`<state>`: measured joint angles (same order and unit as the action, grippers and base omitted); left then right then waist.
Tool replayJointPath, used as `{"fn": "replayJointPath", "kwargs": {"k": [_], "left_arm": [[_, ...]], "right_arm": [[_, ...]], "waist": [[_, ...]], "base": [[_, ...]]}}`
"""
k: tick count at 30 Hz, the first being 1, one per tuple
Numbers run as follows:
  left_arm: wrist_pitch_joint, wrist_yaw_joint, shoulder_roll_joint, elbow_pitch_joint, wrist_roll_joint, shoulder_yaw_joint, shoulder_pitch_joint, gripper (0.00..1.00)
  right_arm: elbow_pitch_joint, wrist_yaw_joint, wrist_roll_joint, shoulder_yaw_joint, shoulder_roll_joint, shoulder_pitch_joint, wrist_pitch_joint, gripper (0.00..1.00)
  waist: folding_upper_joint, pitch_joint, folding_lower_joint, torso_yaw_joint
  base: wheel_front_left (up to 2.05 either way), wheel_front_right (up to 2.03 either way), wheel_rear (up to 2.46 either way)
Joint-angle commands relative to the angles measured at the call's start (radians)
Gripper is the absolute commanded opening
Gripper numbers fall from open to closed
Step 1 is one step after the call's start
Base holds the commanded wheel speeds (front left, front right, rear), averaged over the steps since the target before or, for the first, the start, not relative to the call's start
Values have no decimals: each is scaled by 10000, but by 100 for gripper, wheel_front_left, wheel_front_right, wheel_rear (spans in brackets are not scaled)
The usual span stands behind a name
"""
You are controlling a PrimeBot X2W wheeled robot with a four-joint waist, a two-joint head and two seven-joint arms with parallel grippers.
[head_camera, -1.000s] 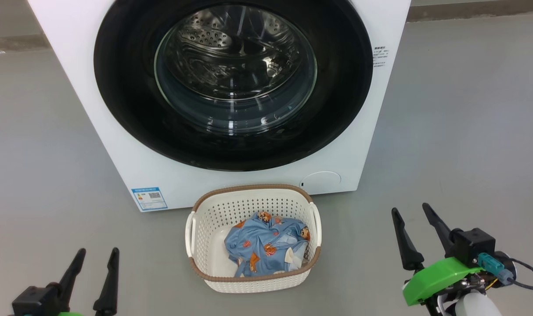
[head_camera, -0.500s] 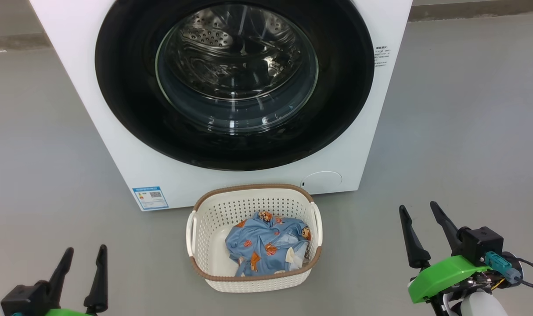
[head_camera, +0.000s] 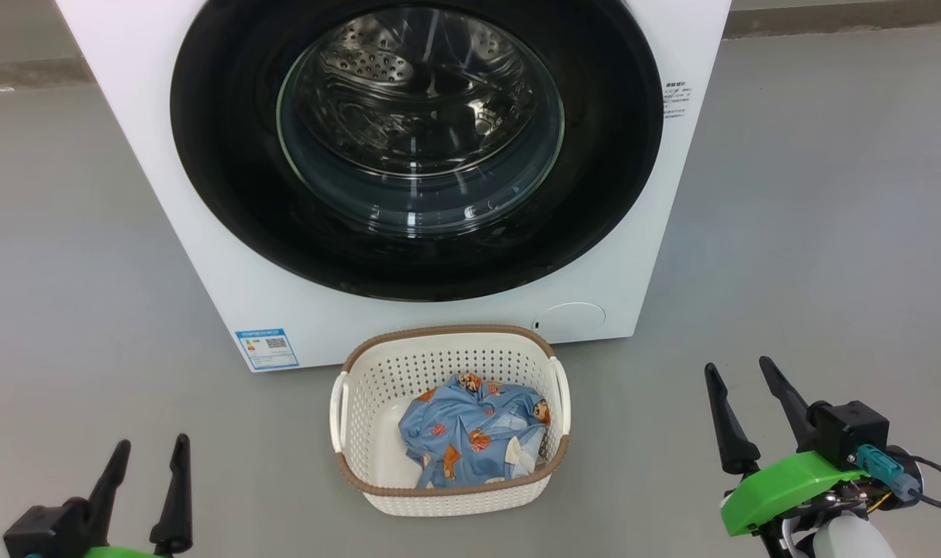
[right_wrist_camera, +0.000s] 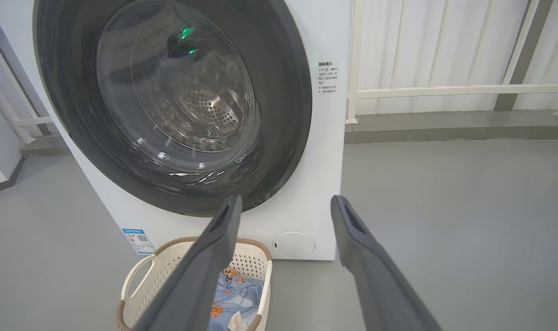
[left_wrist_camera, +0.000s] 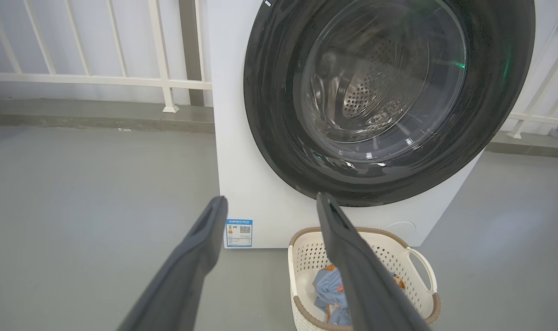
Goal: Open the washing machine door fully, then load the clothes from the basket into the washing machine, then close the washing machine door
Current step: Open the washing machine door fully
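At the lower left, the left end effector [head_camera: 151, 443] hangs above the smooth grey floor [head_camera: 827, 232], its two long, tapered matte-black fingers spread wide and holding nothing. Next comes a small blue rectangular label sticker [head_camera: 267, 349] at the lower left corner of the washing machine [head_camera: 207, 256]. The machine is a boxy white appliance standing towards the floor's far edge, where a white barred railing [left_wrist_camera: 99, 80] runs along a low kerb. The washing machine door [head_camera: 222, 178], a broad glossy black ring around a bulging clear glass bowl, sits shut and apparently flush, though the latch cannot be made out. Through the glass gleams the perforated steel drum [head_camera: 408, 85]. On the floor just in front of the machine rests the basket [head_camera: 370, 434], a rounded rectangle of cream perforated plastic with a brown woven-look rim and white loop handles. The clothes [head_camera: 470, 434] lie crumpled inside it, soft light-blue fabric dotted with orange-brown bears. A round white flap [head_camera: 570, 320] is set low on the machine's right. At the lower right, the right end effector [head_camera: 737, 364], on a bright green mount, likewise stands wide and empty.
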<state>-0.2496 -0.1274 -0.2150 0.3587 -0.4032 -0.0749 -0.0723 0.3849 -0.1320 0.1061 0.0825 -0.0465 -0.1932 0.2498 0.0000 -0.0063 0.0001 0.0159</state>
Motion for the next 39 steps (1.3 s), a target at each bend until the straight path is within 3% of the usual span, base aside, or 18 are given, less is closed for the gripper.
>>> {"fn": "replayJointPath", "kwargs": {"k": [1, 16, 39], "left_arm": [[-122, -33, -250, -140, -23, 304, -511, 100], [-122, -33, -270, -246, 226, 326, -528, 100], [-122, -33, -222, -643, 132, 627, -629, 100]], "right_arm": [[-211, 13, -8, -176, -37, -429, 120, 100], [-336, 13, 1, -148, -37, -387, 120, 100], [-672, 13, 80, -34, -37, -487, 120, 100]], "waist": [[0, -1, 0, 0], [0, 56, 0, 25], [0, 466, 0, 62]], "base": [[0, 0, 0], [20, 20, -39], [103, 103, -205]]}}
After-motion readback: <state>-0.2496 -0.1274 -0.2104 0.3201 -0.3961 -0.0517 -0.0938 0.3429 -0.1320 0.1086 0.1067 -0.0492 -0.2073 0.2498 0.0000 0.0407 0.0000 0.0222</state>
